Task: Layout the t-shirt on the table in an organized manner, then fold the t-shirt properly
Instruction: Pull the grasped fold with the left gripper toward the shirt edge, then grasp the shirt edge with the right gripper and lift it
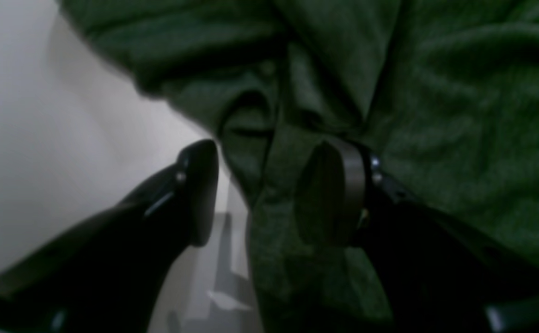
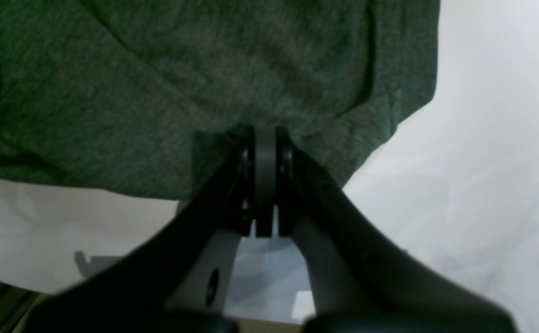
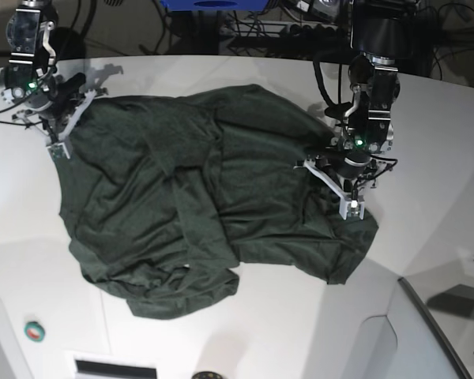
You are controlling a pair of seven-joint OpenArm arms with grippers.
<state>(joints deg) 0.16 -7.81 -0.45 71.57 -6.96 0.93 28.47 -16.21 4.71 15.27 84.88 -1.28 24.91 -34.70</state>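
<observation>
At the left of the base view we see the right gripper (image 3: 65,126) clamped on the t-shirt (image 3: 213,197) edge. The shirt lies crumpled on the table (image 3: 426,260). The left gripper (image 3: 332,162) stands apart; a fold seems to lie between its fingers.

Both wrist views are soft and blurred, and each crops the t-shirt (image 1: 436,115) at the frame edges. In the base view, my left gripper (image 3: 332,170) has its fingertips buried in rumpled cloth, and my right gripper (image 3: 63,126) is shut at the shirt's edge. The table (image 3: 426,260) runs off every edge but the top.
</observation>
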